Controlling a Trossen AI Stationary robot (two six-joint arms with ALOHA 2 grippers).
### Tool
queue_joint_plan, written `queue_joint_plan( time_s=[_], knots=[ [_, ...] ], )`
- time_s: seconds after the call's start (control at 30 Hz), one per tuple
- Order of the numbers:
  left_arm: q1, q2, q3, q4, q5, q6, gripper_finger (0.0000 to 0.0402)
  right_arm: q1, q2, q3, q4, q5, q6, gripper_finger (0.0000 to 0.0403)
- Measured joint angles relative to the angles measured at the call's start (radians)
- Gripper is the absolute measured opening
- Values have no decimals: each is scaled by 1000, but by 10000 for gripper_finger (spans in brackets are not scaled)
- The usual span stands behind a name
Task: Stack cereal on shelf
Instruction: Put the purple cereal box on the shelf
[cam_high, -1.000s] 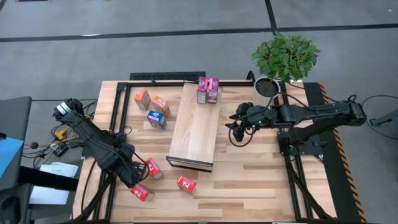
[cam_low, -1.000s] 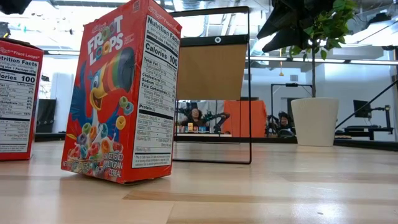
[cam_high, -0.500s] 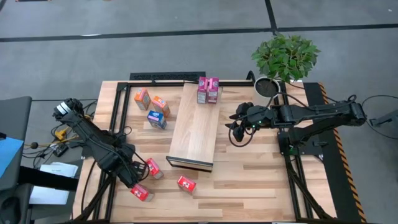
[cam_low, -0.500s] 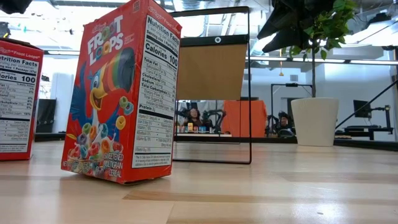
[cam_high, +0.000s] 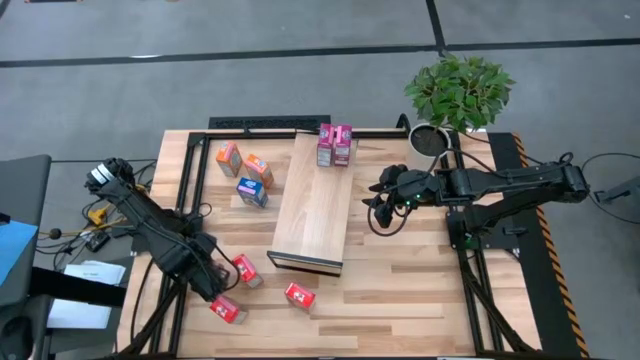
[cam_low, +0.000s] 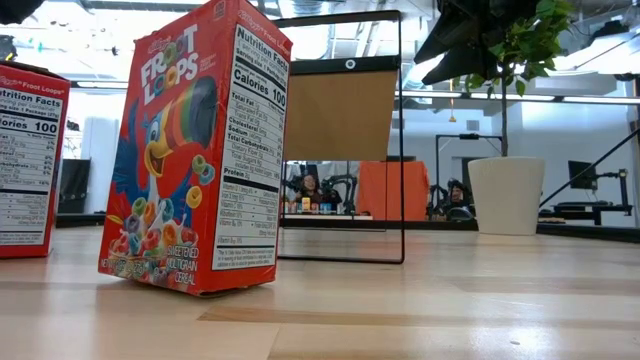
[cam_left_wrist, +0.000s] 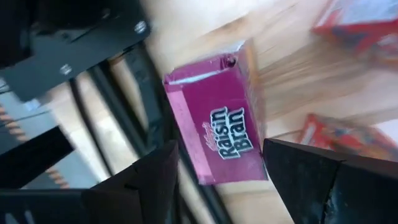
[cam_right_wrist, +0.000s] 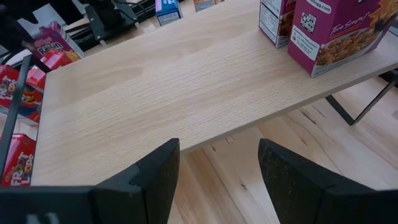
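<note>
The shelf (cam_high: 315, 205) is a long pale wooden board raised on a black metal frame mid-table. Two magenta cereal boxes (cam_high: 334, 145) stand on its far end (cam_right_wrist: 323, 31). My left gripper (cam_high: 215, 280) hangs near the table's near-left corner, pointing down and shut on a magenta Raisin Bran box (cam_left_wrist: 217, 124), which is hidden from above. Two red Froot Loops boxes (cam_high: 227, 310) (cam_high: 299, 296) stand upright on the table near it (cam_low: 195, 150). Two orange boxes (cam_high: 243, 164) and a blue one (cam_high: 252, 191) stand left of the shelf. My right gripper (cam_right_wrist: 217, 155) waits open beside the shelf's right side. My left gripper pinches the Raisin Bran box between its two fingers, one on each narrow side, near the end away from the flaps (cam_left_wrist: 252, 168). The fingers come from above, pointing down. The box is tilted, its printed front toward the wrist camera, and looks lifted off the table.
A potted plant (cam_high: 455, 95) stands at the far right corner. Black frame rails (cam_high: 190, 190) run along the table's left, far and right edges. Most of the shelf top (cam_right_wrist: 168, 81) is bare wood. People sit in the room beyond the table (cam_low: 312, 186).
My left gripper has rolled a little about its downward axis without leaving its place. The Raisin Bran box has turned slightly with it. My right arm has kept still.
</note>
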Motion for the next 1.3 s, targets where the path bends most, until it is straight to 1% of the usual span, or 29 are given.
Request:
queue_joint_plan(
  time_s=[0.1, 0.27, 0.37, 0.5, 0.63, 0.77, 0.9, 1.0, 1.17, 1.3],
  knots=[
    [3, 0, 0, -2, 35, 30, 228, 0, 0, 0, 0, 0, 0, 245],
    [-1, -4, 0, -38, 1, 21, 233, 0, 0, -2, -4, 0, 0, 245],
    [-1, -15, 0, -51, -2, 21, 250, 0, 0, -2, -1, 0, 0, 245],
    [-1, -21, 0, -56, -2, -8, 282, 0, 0, -2, -1, 0, 0, 245],
    [-1, -21, -21, -26, -22, -29, 304, 0, 0, -3, 0, 0, 0, 245],
    [-2, -22, -52, 26, -44, -36, 304, 0, 0, -3, 0, 0, 0, 245],
    [-2, -23, -53, 34, -75, -46, 298, 0, 0, -3, 0, 0, 0, 245],
    [-2, -24, -53, 43, -77, -41, 297, 0, 0, -3, 0, 0, -4, 245],
    [-2, -38, -13, 21, -74, -15, 297, 0, 0, -3, 0, 0, -8, 245],
    [-2, -79, 1, -1, -123, -43, 297, 0, 0, -3, 0, 2, -8, 245]
  ],
)
